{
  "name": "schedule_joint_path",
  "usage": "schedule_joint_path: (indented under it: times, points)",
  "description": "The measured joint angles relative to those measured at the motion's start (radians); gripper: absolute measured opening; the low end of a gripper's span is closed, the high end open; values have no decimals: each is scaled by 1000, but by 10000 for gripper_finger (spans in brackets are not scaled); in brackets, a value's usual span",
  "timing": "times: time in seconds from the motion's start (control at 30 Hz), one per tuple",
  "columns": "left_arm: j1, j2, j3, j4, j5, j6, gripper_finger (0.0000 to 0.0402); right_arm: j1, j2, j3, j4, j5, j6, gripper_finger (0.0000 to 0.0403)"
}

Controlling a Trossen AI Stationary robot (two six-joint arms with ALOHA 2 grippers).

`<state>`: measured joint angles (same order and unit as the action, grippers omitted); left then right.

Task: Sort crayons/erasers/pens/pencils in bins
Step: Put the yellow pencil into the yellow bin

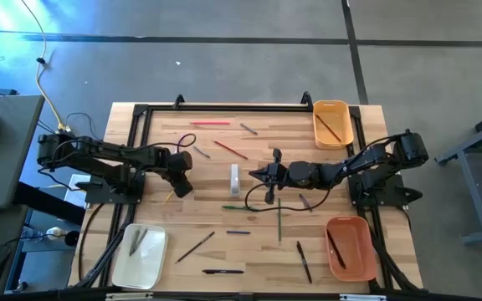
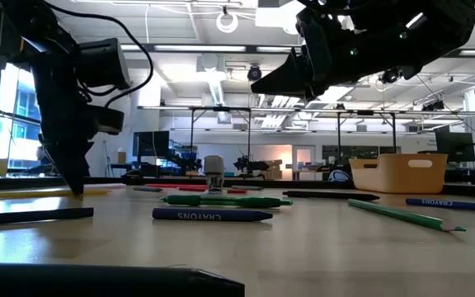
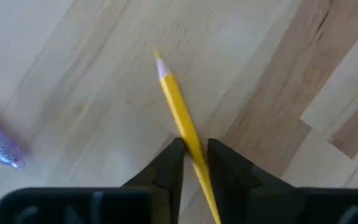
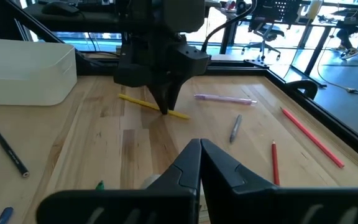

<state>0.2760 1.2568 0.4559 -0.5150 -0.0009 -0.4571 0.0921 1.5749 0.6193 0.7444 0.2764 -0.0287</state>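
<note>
Wooden table (image 1: 207,226) with a black frame; grey floor (image 1: 224,67); office chairs (image 4: 263,40) in the room behind

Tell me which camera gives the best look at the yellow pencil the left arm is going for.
The left wrist view: the yellow pencil lies on the table between the left gripper fingers. The right wrist view shows it under that gripper from afar; high view, a sliver; low view, a yellow streak.

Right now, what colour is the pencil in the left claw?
Yellow pencil, seen best in the left wrist view.
</note>
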Motion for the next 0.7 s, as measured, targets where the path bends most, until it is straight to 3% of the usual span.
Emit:
schedule_joint_path:
  times: [0.17, 0.43, 0.7]
  points:
    - [-1, 2, -2, 51, 39, 5, 8, 0, 0, 0, 0, -8, 6, 0]
    - [-26, 5, -4, 200, 117, 4, 2, 0, 0, 0, 0, -8, 47, 0]
    - [-50, 4, -3, 296, 119, 22, 1, 0, 0, 0, 0, -8, 143, 0]
